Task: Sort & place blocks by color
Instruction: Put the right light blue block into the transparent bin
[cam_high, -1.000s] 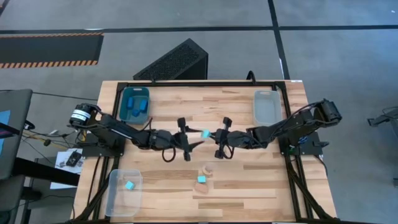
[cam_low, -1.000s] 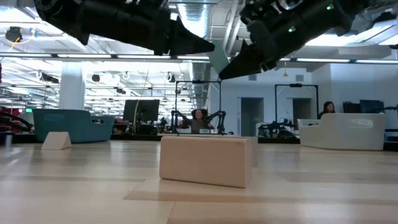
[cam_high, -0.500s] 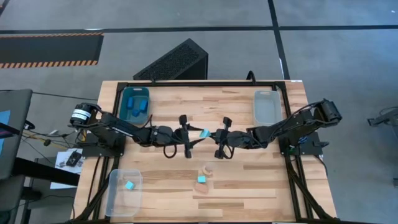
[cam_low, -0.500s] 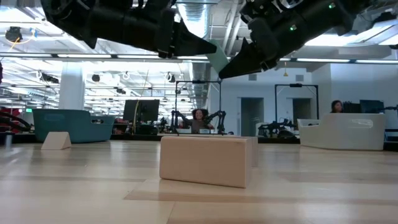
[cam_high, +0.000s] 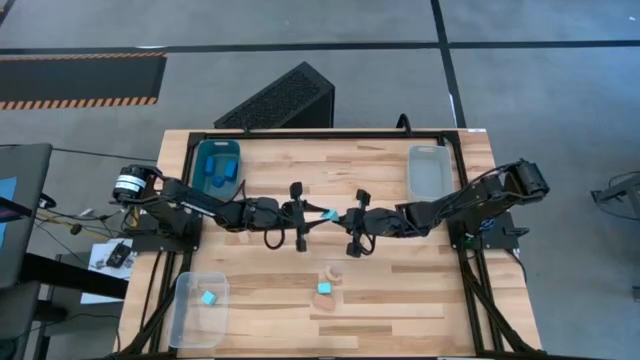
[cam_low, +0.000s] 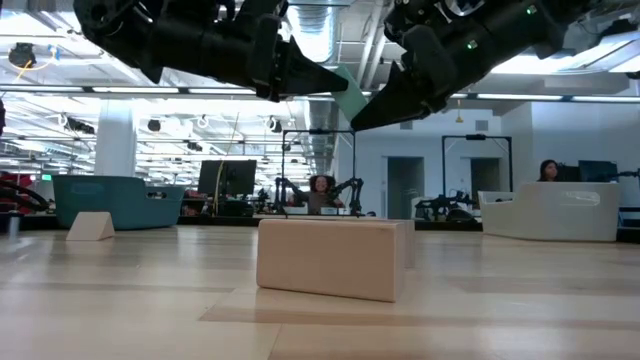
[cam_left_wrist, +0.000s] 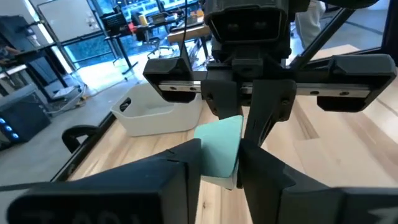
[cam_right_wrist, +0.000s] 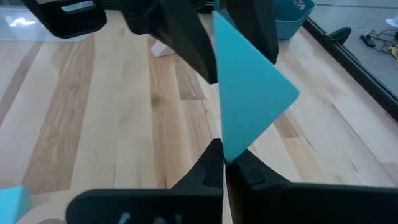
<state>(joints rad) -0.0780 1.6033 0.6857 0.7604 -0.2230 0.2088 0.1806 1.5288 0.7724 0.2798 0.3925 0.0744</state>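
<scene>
Beyond our pale wooden slatted table (cam_high: 400, 285) we see a grey concrete floor (cam_high: 540, 90), an orange-and-black hazard-striped mat (cam_high: 80, 78), bright ceiling strip lights (cam_low: 150, 90) and a distant white counter (cam_low: 560, 212).

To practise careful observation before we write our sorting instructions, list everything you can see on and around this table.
teal plastic bin: one, teal, table's far left corner
dark blue blocks: count unclear, inside the teal bin
clear plastic bins: two, far right corner and near left corner
light cyan blocks: three; one in the near clear bin, one beside the wood blocks, one held in mid-air at the centre
tan wood blocks: at least two, near centre
black slatted box: one, on the floor beyond the table
right gripper: jaws shut on the mid-air cyan block
left gripper: at that same block
</scene>
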